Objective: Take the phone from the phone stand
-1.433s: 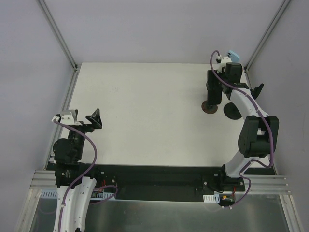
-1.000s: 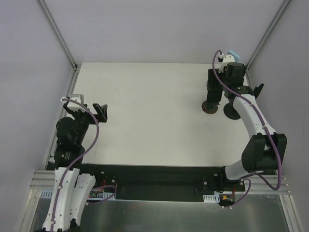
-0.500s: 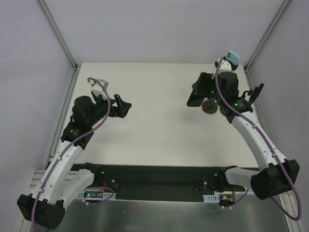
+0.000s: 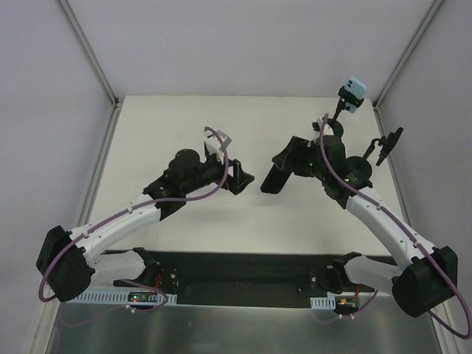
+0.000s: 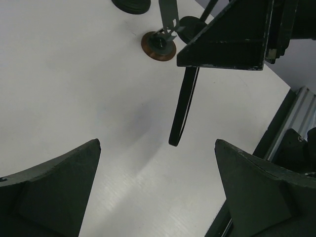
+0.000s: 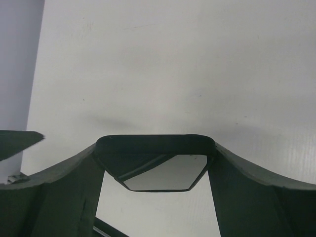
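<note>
My right gripper (image 4: pixel 293 159) is shut on the black phone (image 4: pixel 275 178) and holds it tilted above the table's middle, clear of the stand. In the right wrist view the phone (image 6: pixel 156 147) spans the gap between my fingers, its glossy face below. The phone stand (image 5: pixel 159 44), a thin stem on a brown round base, stands behind the phone in the left wrist view; my right arm hides it in the top view. My left gripper (image 4: pixel 240 178) is open and empty, just left of the phone. In its view the phone (image 5: pixel 181 109) hangs edge-on ahead of the wide-open fingers (image 5: pixel 52 190).
A dark round disc (image 4: pixel 360 165) lies at the right beyond my right arm, and dark discs (image 5: pixel 131 5) show at the far edge of the left wrist view. A black clip (image 4: pixel 389 141) sits on an arm rising from the disc at the right. The table's black front edge (image 5: pixel 276 123) is close.
My right gripper has carried the phone off the stand and left toward the table's middle. My left arm has swung from the left edge out toward the phone.
</note>
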`<action>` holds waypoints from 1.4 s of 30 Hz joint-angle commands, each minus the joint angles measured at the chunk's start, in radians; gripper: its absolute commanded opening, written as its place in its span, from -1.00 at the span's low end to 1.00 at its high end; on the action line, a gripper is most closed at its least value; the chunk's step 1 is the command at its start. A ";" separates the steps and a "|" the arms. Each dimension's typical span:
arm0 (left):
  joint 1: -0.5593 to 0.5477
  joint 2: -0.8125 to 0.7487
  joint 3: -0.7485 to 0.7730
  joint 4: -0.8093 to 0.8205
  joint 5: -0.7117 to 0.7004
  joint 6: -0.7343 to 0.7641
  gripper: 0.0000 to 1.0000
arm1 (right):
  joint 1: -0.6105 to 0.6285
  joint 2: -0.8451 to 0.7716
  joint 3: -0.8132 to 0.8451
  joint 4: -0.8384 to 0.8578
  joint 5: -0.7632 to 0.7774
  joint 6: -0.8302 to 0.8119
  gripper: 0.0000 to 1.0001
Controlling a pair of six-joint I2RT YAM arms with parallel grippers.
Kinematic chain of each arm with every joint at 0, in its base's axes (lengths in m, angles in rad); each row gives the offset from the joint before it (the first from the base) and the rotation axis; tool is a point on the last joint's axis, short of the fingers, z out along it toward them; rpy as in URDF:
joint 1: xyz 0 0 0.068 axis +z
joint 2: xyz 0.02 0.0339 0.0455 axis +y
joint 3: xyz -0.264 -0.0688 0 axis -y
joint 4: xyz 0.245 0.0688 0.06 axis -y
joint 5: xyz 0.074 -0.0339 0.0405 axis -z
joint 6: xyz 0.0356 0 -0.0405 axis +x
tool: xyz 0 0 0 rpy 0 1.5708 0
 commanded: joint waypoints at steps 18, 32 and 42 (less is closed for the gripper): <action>-0.156 0.264 0.048 0.142 -0.024 0.044 0.23 | 0.018 -0.097 -0.061 0.232 -0.172 0.138 -0.81; -0.177 0.269 0.026 0.142 -0.060 0.049 -0.11 | 0.018 -0.102 -0.078 0.250 -0.181 0.152 -0.81; -0.194 0.298 0.040 0.130 -0.082 0.069 -0.23 | 0.019 -0.094 -0.081 0.259 -0.193 0.167 -0.82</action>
